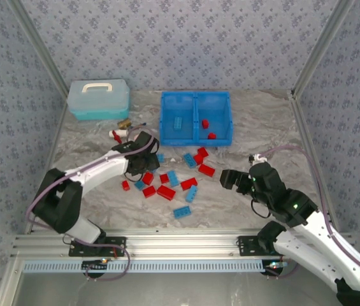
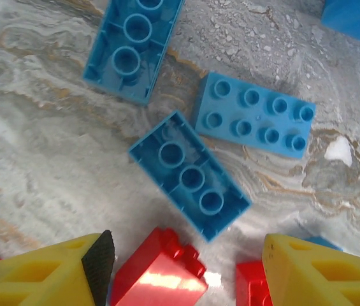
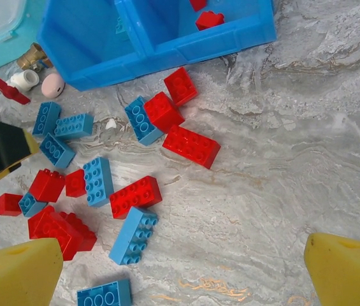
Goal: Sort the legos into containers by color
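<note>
The legos (image 1: 167, 182) lie mostly loose on the table (image 1: 262, 146), red and blue ones mixed in one scattered group just in front of the bright blue bin (image 1: 195, 95). The bin has two square compartments with a wall between them. In the left compartment (image 1: 167, 131) lies one blue brick (image 1: 177, 122). In the right compartment (image 1: 224, 127) lie two red bricks (image 1: 206, 123), well apart from the blue one.

The left gripper (image 2: 185, 255) stands low over the left part of the group. Its yellow fingers (image 2: 307, 268) are apart, and a red brick (image 2: 157, 274) lies on the table between them, just beside the left pad; whether the pad touches it cannot be told. Just ahead, in the left wrist view, are three blue bricks: one with studs up (image 2: 255, 115) and two turned upside down (image 2: 189, 175), near each other.

The right gripper (image 3: 183, 255) hangs over bare table to the right of the group, its fingers spread wide with nothing between them.

To the left of the bin lie a small brass piece (image 3: 32, 57), a white piece (image 3: 23, 79) with a red handle, and a pink disc (image 3: 53, 84). Behind them, at the far left, stands a pale blue lidded box (image 1: 98, 99) with a white handle.
</note>
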{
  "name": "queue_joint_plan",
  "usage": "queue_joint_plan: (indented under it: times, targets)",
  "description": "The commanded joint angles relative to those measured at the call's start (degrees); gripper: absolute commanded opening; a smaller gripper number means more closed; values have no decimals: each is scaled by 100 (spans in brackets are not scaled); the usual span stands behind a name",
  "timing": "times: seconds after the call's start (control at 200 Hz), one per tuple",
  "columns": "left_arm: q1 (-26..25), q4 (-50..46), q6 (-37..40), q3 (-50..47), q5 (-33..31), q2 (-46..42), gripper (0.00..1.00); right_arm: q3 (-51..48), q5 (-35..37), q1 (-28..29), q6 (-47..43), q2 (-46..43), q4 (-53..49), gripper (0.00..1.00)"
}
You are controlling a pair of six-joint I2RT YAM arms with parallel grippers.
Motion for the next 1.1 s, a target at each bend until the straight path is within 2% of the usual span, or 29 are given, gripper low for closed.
queue_joint_plan:
  times: [0.0,0.365,0.525,0.71,0.869,1.094]
  targets:
    - [106,58,-259,258,189,364,64,68,246,80,103,-39,-137,100]
    - [118,656,-127,55,319,862,68,-18,375,205,160,-46,-151,100]
    - [134,530,-204,22,222,1048,63,-4,402,221,165,-31,-98,100]
    - [152,490,-261,-92,183,1063,52,7,411,222,156,-4,-124,100]
    - [148,253,-243,-96,50,755,41,18,428,237,168,13,-98,100]
    - [148,-345,-61,134,-324,-528,35,103,454,265,138,91,-80,100]
